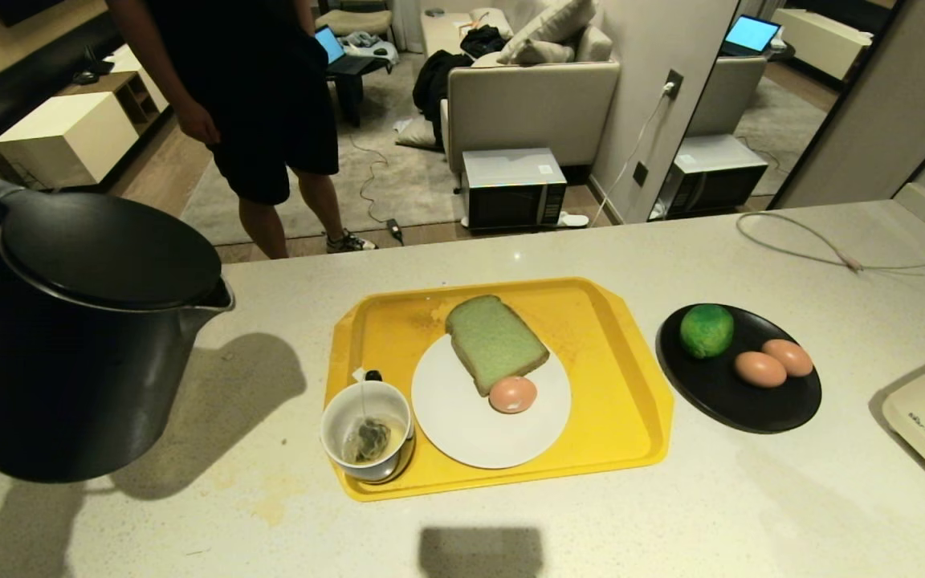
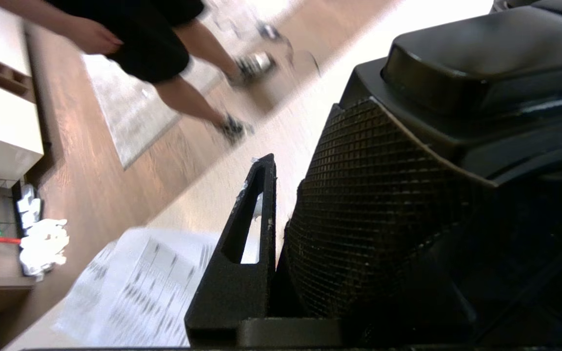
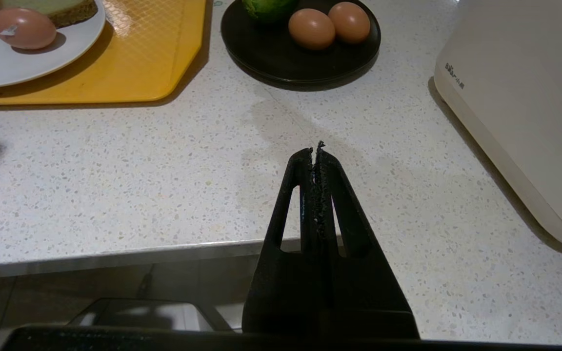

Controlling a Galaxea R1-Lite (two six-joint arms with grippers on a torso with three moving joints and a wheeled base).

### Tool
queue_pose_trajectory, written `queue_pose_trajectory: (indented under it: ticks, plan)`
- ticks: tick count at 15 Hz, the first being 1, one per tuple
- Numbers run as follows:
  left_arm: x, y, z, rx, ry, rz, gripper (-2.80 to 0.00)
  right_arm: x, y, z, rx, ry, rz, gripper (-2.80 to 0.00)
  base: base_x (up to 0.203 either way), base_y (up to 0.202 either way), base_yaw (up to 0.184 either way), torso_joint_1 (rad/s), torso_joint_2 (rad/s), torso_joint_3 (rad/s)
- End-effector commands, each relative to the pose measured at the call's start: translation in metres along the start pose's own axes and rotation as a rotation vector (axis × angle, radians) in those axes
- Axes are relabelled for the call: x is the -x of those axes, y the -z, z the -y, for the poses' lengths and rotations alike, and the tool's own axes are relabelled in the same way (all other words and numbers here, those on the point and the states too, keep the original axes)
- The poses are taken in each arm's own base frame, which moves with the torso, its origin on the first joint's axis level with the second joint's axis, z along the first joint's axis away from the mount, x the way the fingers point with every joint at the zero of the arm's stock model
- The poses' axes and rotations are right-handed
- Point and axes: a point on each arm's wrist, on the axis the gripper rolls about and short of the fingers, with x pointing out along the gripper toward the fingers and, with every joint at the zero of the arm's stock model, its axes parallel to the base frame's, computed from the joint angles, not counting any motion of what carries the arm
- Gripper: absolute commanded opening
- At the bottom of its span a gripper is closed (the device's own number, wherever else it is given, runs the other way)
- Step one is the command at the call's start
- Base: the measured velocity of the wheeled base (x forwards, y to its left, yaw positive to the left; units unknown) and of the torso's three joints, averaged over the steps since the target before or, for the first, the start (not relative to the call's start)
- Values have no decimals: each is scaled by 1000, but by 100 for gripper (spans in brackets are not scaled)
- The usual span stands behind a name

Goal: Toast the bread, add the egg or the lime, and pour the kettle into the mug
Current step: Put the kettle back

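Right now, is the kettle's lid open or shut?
Shut: the black lid sits flat on the kettle, which the left gripper holds upright.

Left gripper (image 2: 281,234) had its jaws closed on the kettle (image 2: 437,146); one finger (image 2: 247,234) pressed against the textured black grip. Beyond the jaws: pale counter (image 2: 291,131), printed paper sheet (image 2: 134,287), a person's legs (image 2: 183,97) on wooden floor (image 2: 95,170).

The kettle (image 1: 85,337) is being held up left of the tray (image 1: 615,401), apparently clear of the counter (image 1: 751,498). The bread (image 1: 495,341) and an egg (image 1: 512,394) are lying on the plate (image 1: 462,425) in the tray, with the mug (image 1: 366,429) just left of it. The lime (image 1: 706,330) and two eggs (image 1: 774,363) are resting on a dish (image 1: 751,405) right of the tray.
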Motion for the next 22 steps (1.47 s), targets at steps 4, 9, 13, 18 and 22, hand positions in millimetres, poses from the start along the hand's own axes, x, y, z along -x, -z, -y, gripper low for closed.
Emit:
queue_pose_trajectory:
  ticks: [4, 9, 13, 18, 22]
  plan:
    - [-48, 37, -8, 132, -103, 237, -280, 0, 0, 0, 0, 0, -2, -280, 0, 0, 0, 0, 0, 0]
    - [-79, 73, -7, 256, -120, 358, -280, 0, 0, 0, 0, 0, -2, -280, 0, 0, 0, 0, 0, 0]
    - [-96, 96, -4, 301, -118, 390, -280, 0, 0, 0, 0, 0, -2, -280, 0, 0, 0, 0, 0, 0]
    - [-120, 123, 7, 359, -89, 403, -280, 0, 0, 0, 0, 0, -2, -280, 0, 0, 0, 0, 0, 0]
    - [-134, 129, 20, 378, -40, 384, -280, 0, 0, 0, 0, 0, -2, -280, 0, 0, 0, 0, 0, 0]
